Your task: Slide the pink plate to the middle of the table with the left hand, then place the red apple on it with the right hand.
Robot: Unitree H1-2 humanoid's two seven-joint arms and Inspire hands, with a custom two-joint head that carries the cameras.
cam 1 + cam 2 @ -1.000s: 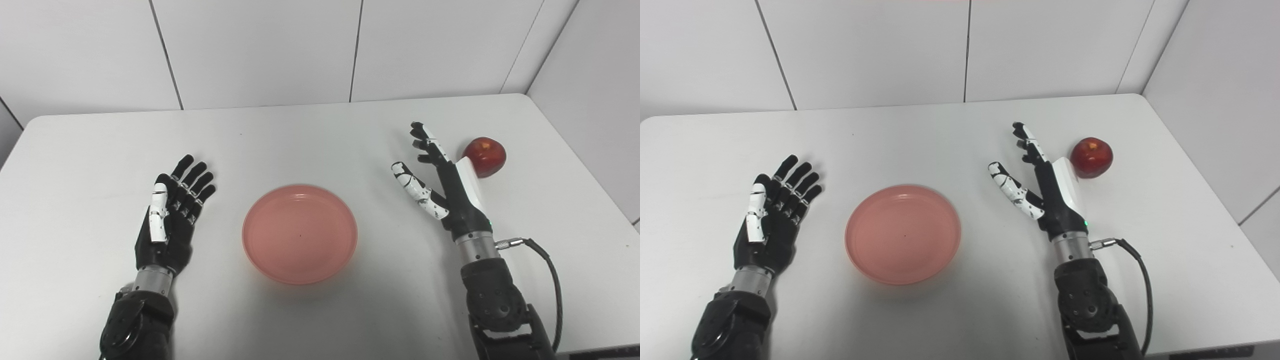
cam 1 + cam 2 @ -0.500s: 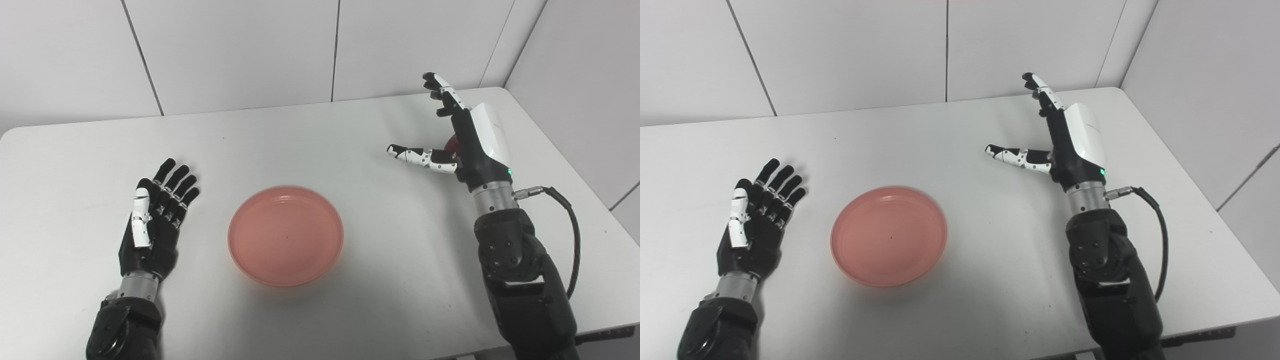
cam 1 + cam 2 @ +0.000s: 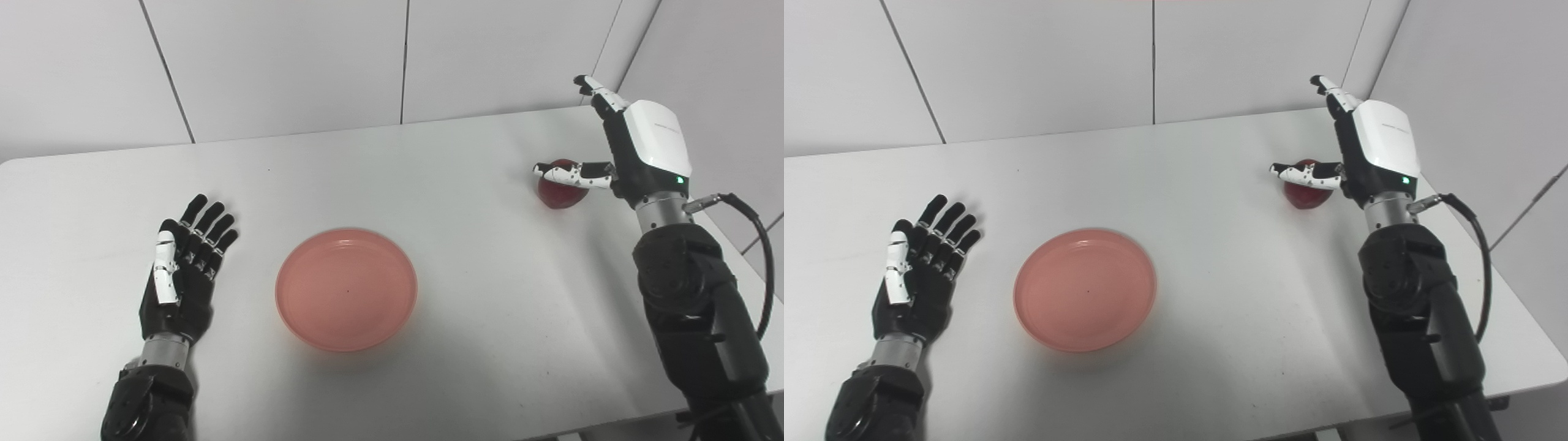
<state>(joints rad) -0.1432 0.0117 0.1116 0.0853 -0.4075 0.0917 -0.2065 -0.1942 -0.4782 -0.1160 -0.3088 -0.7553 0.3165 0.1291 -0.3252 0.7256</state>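
The pink plate (image 3: 346, 289) lies flat near the middle of the white table (image 3: 429, 184), with nothing on it. My left hand (image 3: 184, 263) rests open on the table to the plate's left, palm up, fingers spread, a gap apart from the rim. The red apple (image 3: 560, 190) sits at the far right of the table. My right hand (image 3: 625, 141) is raised above and just right of the apple, open, with the thumb (image 3: 560, 173) stretched across the apple's top and the fingers (image 3: 1332, 92) pointing up; whether the thumb touches the apple is unclear.
White wall panels stand behind the table and along its right side (image 3: 704, 61). A black cable (image 3: 750, 220) loops from my right wrist. The table's right edge runs close beside my right forearm (image 3: 698, 294).
My right hand has risen and swung right, from left of the apple to above it, with the thumb now over the apple. The camera shifted too. Plate and left hand stayed put.
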